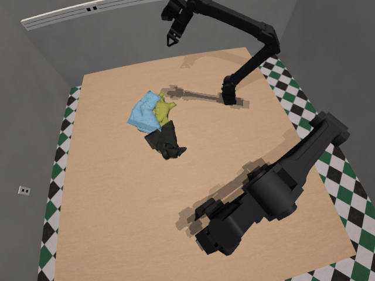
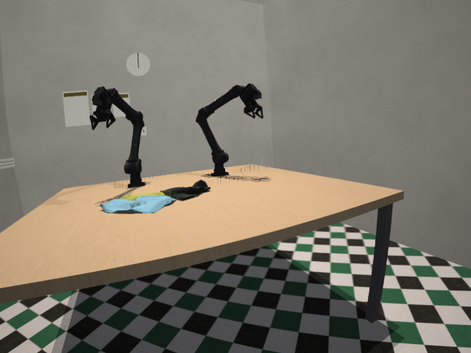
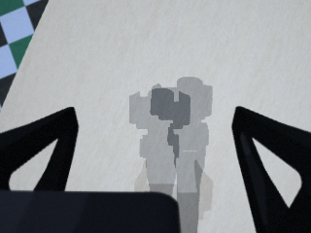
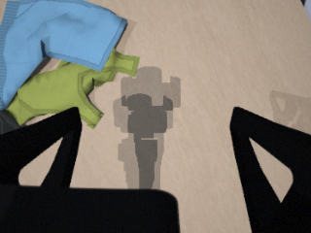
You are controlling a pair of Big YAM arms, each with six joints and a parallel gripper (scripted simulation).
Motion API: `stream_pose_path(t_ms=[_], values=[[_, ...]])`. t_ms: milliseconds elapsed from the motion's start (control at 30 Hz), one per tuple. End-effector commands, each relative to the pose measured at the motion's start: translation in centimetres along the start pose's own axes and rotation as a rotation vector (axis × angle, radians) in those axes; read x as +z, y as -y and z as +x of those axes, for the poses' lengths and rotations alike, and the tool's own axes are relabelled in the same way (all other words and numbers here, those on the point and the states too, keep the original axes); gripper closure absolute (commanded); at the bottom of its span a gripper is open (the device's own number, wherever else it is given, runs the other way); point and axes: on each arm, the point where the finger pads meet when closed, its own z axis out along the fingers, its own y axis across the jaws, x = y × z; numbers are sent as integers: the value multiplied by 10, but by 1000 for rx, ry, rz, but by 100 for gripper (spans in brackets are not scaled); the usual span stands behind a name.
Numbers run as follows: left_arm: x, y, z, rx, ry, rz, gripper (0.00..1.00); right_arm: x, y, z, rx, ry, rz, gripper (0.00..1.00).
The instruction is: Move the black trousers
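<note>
Right pincer (image 1: 172, 42) (image 2: 101, 127) (image 4: 155, 111) open, blue cloth (image 1: 143, 113) (image 2: 137, 204) (image 4: 73, 34) and green cloth (image 1: 163, 110) (image 2: 143, 194) (image 4: 51, 92) touching black trousers (image 1: 167, 139) (image 2: 185, 191) (image 4: 7, 123).
</note>
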Motion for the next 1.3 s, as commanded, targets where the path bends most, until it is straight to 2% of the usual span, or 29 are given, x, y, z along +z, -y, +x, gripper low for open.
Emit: stream_pose_path(t_ms=[0,67,100,300,367,400,467,633,700,867,933,1033,1267], values=[[0,5,-7,20,20,12,8,-26,-12,-26,-15,68,-23,8],[0,5,-7,20,20,12,8,-26,-12,-26,-15,68,-23,8],[14,12,-5,46,0,24,40,-26,-11,-26,-13,68,-22,8],[2,39,-37,171,47,60,40,-26,-9,-26,-8,68,-18,8],[2,39,-37,171,47,60,40,-26,-9,-26,-8,68,-18,8],[15,46,-26,202,-1,69,40,-26,-9,-26,-8,68,-18,8],[17,62,-37,262,18,88,40,-26,-9,-26,-8,68,-18,8],[40,107,-38,426,-9,142,40,-26,-9,-26,-8,68,-18,8],[50,125,-30,490,-49,164,40,-26,-9,-26,-8,68,-18,8],[75,175,-25,643,-65,217,40,-26,-9,-26,-8,68,-18,8],[75,175,-25,643,-65,217,40,-26,-9,-26,-8,68,-18,8],[86,197,-10,729,-122,234,40,-26,-9,-26,-8,68,-18,8],[115,267,17,943,-152,316,40,-26,-9,-26,-8,68,-18,8]])
